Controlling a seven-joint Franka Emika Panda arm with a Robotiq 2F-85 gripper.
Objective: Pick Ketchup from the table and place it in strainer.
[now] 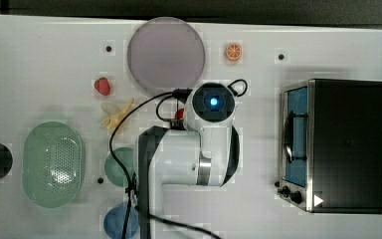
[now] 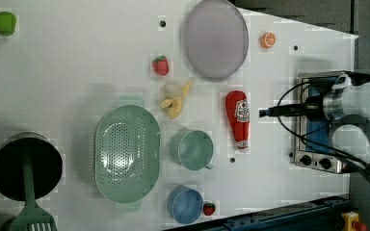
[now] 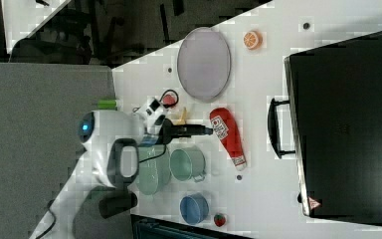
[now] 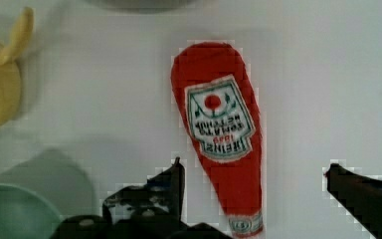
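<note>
White table (image 2: 77,72): Ketchup (image 2: 238,118) lies flat between green mug (image 2: 191,149) and toaster oven (image 2: 318,144); gripper (image 4: 253,172), jaws wide apart, above it.

Bare table all round the Ketchup (image 2: 238,118); green mug (image 2: 191,149) and banana (image 2: 176,100) nearby.

My white worktop (image 1: 328,45) lies evenly lit; a grey panel (image 3: 35,149) and dark floor (image 3: 129,25) border it.
</note>
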